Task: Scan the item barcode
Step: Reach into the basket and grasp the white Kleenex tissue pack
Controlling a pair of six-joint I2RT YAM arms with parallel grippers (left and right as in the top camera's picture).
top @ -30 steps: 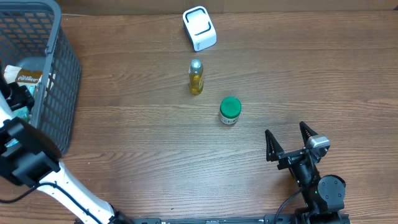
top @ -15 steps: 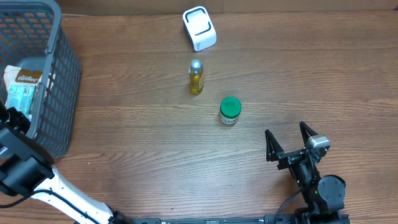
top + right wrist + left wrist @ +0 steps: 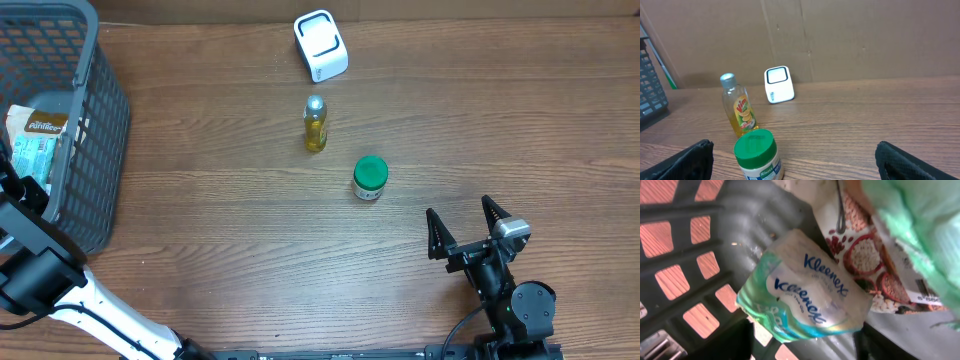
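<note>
My left gripper (image 3: 807,341) is down inside the grey basket (image 3: 100,130), open. Its two dark fingers (image 3: 732,345) stand either side of the lower end of a Kleenex tissue pack (image 3: 805,297), which lies on the basket floor. A snack packet printed with nuts (image 3: 865,260) and a pale green bag (image 3: 920,225) lie beside the pack. The white scanner (image 3: 321,45) stands at the table's far edge. My right gripper (image 3: 463,225) rests open near the front right, holding nothing. In its wrist view a green-lidded jar (image 3: 757,155) stands just ahead of it.
A yellow bottle (image 3: 315,124) stands between the scanner and the green-lidded jar (image 3: 370,178). The basket fills the far left corner, with packets (image 3: 35,125) showing inside. A cardboard wall (image 3: 840,35) closes off the back.
The left arm has shifted toward the near edge and lower into the basket, uncovering the packets seen from above. The right arm has not moved.
</note>
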